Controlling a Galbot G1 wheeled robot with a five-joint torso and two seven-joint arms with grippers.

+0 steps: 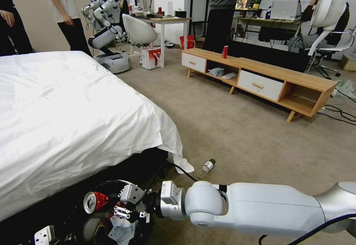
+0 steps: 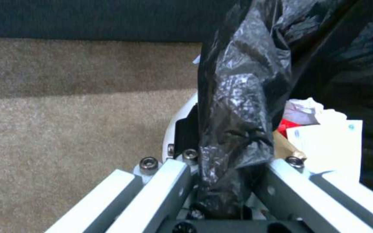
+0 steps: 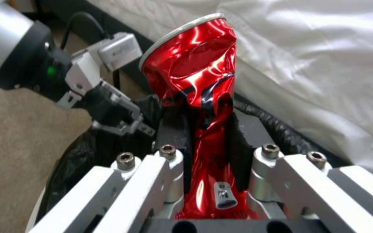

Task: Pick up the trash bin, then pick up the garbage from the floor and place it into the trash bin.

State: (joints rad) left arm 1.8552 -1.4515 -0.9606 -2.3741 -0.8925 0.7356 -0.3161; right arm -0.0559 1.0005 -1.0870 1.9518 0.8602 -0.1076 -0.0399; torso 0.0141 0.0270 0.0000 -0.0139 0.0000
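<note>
Right gripper (image 3: pixel 208 142) clamped on the crushed red can (image 3: pixel 195 74), held just above the trash bin (image 1: pixel 111 222) beside the white bed (image 1: pixel 66 111). Left gripper (image 2: pixel 230 181) pinched on the bin's black bag (image 2: pixel 243 97) at the rim, with white tissues (image 2: pixel 307 110) and a white packet (image 2: pixel 329 142) already lying inside. Clear bottle with green cap (image 1: pixel 206 168) left on the carpet (image 1: pixel 241 137) near the bed corner, well apart from the bin.

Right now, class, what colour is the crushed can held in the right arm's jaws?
Shiny red with a silver rim: the crushed can, shown best in the right wrist view.
</note>
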